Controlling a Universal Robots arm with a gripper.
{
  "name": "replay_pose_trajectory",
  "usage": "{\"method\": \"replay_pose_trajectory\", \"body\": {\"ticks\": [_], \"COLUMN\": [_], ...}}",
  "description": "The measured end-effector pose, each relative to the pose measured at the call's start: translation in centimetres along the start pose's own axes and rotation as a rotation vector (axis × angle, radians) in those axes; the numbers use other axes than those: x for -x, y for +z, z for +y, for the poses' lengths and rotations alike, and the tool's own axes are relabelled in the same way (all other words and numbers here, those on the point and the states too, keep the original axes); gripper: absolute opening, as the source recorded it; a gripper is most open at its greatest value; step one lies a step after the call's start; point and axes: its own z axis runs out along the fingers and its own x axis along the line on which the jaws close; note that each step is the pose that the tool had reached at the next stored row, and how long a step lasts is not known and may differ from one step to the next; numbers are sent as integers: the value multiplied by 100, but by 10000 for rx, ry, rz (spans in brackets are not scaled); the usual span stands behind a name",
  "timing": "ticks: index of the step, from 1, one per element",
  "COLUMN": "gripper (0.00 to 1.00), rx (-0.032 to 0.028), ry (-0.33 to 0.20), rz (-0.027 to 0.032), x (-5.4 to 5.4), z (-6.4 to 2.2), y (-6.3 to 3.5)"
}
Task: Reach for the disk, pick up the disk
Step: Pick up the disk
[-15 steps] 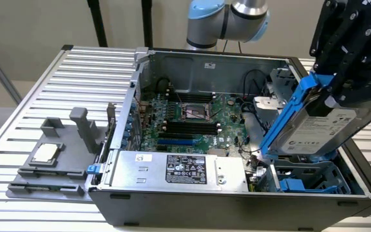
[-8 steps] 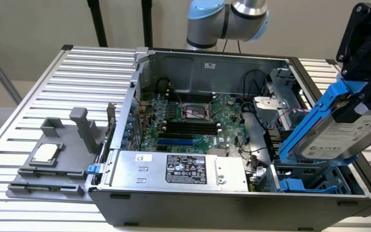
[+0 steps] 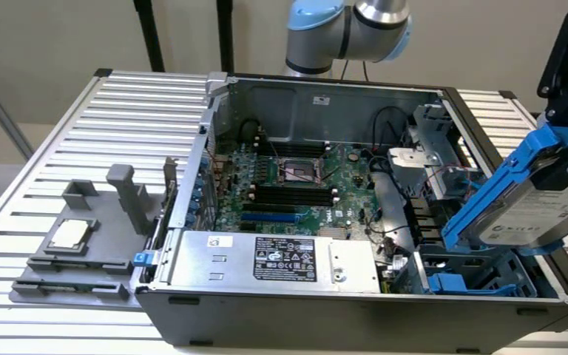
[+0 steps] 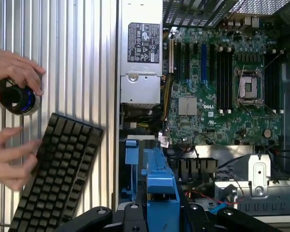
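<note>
The disk (image 3: 543,201), a silver-grey drive with a white label and blue rails, hangs tilted in the air above the drive bay at the exterior view's right end of the open computer case (image 3: 294,314). My gripper (image 3: 566,132), black, comes down from the upper right and is shut on the disk's upper end. In the wrist view the disk's blue rail (image 4: 160,191) runs between my two black fingers (image 4: 100,215), with my gripper (image 4: 160,218) shut around it. The drive's far face is hidden.
Inside the case lie the motherboard (image 3: 299,181) and a power supply (image 3: 274,260). A grey fixture (image 3: 77,251) holding a small square chip stands at the exterior view's left. A person's hands (image 4: 12,72) rest by a black keyboard (image 4: 58,174) and a round controller (image 4: 18,99).
</note>
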Motion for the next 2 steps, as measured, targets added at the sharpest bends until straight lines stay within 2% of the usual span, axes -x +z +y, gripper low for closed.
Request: {"method": "replay_pose_trajectory", "body": {"ticks": [2], "gripper": [33], "rx": [0], "ry": [0], "rz": [0], "x": [0], "z": [0], "y": [0]}}
